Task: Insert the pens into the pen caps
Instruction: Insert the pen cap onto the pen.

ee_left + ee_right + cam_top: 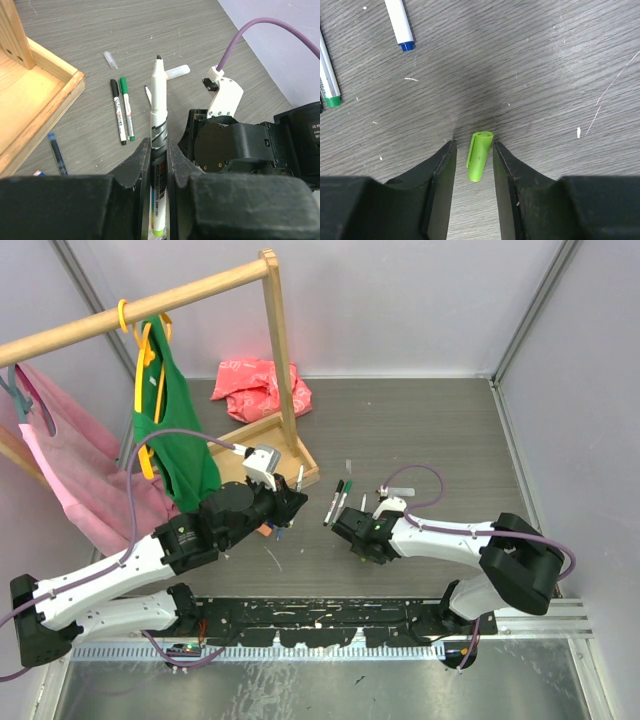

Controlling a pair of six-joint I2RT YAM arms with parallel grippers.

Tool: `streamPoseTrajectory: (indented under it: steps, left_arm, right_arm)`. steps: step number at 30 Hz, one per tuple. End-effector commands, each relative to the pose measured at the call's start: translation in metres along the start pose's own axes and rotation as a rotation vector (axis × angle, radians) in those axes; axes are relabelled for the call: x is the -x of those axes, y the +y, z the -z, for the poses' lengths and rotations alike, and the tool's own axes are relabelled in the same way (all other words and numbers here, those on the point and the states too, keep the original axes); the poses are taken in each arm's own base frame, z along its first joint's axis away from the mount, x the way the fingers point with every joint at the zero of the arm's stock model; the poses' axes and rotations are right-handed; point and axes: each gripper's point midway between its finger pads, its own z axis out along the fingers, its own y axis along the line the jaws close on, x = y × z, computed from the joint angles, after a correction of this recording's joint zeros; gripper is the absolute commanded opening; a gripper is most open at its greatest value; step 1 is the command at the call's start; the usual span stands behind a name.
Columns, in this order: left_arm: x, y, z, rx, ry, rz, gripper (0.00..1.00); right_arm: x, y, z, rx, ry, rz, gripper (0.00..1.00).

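My left gripper point(158, 145) is shut on a white pen point(159, 110) with a lime-green rear end and a bare black tip pointing away from me. It hovers above the table point(285, 502). A lime-green pen cap point(479, 156) lies on the table between the fingers of my right gripper point(474, 145), with a narrow gap on each side, so the jaws stand open around it. Two capped pens, one black point(118, 112) and one green point(126, 107), lie side by side between the arms. A pen with a blue end point(401, 25) lies farther off.
A wooden clothes rack with a tray base point(262, 435) stands at the back left, hung with a green garment point(175, 430) and a pink one point(60, 460). A red bag point(260, 385) lies behind it. A blue refill point(56, 152) and a clear cap point(110, 59) lie loose.
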Motion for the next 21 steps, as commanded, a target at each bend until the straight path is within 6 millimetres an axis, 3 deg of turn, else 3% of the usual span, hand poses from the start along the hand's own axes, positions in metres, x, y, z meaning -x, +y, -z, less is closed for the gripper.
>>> streamPoseTrajectory:
  steps: [1, 5, 7, 12, 15, 21]
  left_arm:
    - [0.017, -0.003, 0.005, -0.01, -0.058, 0.018, 0.02]
    - [0.016, -0.002, 0.005, -0.007, -0.058, 0.019, 0.02]
    - [0.017, -0.002, 0.004, -0.008, -0.064, 0.021, 0.02]
    - [0.019, -0.005, 0.002, -0.013, -0.064, 0.01, 0.02]
    - [0.02, -0.006, 0.002, -0.022, -0.066, 0.004, 0.0]
    - [0.022, -0.012, 0.001, -0.048, -0.07, 0.005, 0.0]
  right_arm:
    - [0.002, 0.005, -0.002, 0.004, -0.021, -0.028, 0.38]
    - [0.006, 0.004, -0.001, 0.004, -0.036, -0.031, 0.28]
    - [0.008, 0.003, 0.0, 0.004, -0.048, -0.033, 0.16]
    - [0.018, 0.0, 0.007, 0.012, -0.081, -0.063, 0.06]
    - [0.033, 0.0, 0.017, 0.032, -0.136, -0.082, 0.0]
    - [0.08, 0.012, 0.056, 0.161, -0.29, -0.143, 0.0]
